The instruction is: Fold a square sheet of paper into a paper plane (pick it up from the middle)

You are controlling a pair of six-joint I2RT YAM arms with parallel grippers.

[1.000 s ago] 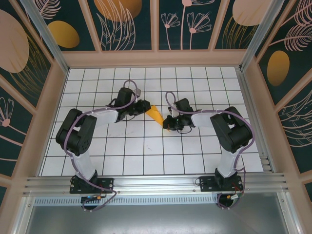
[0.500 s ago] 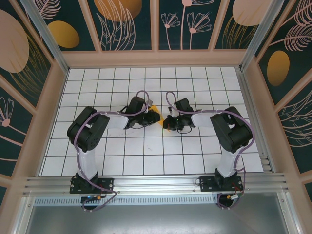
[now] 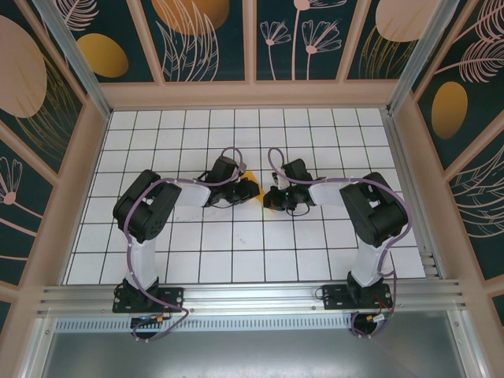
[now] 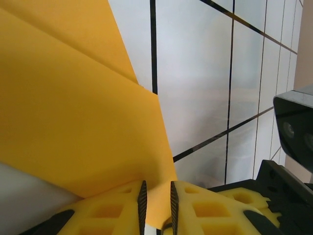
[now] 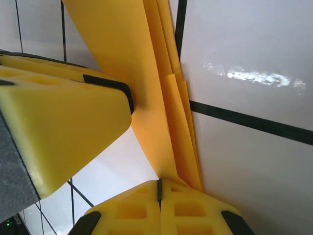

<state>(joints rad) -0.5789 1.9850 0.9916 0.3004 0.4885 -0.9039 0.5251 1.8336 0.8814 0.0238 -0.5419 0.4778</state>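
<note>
Dark walls (image 3: pixel 331 39) with painted flowers and orange ovals stand around a white desk (image 3: pixel 236 252) with black lines that make squares. The two arms reach in from the near edge and meet at the middle of the desk, a little closer to the far edge.

The folded paper (image 3: pixel 248 175) is there, between the two arms. It is orange-yellow and no longer a flat square. In the right wrist view the folded paper (image 5: pixel 146 98) shows a few long layers lying side by side, so some folds are already made. It does not look like a pointed plane yet.

The right gripper (image 3: pixel 272 201) has its jaws pressed tight together. In its own view the right gripper (image 5: pixel 159 187) pinches the narrow end of the paper.

The left gripper (image 3: pixel 250 189) is right beside it. In its own view the left gripper (image 4: pixel 156 191) has its jaws close together, with a small gap. A corner of the folded paper (image 4: pixel 73 122) sits in that gap. I cannot tell if the jaws squeeze it or just stand around it.

I think this is the middle of the folding. One arm holds the paper down while the other gets ready to turn a flap.

The next move needs care. The right side should hold firm so the paper does not slide. The left side needs a sure grip on the corner. Then it can lift the flap, lay it along the long edge and press the crease flat. Thin paper could tear or crumple if both arms pull apart.
</note>
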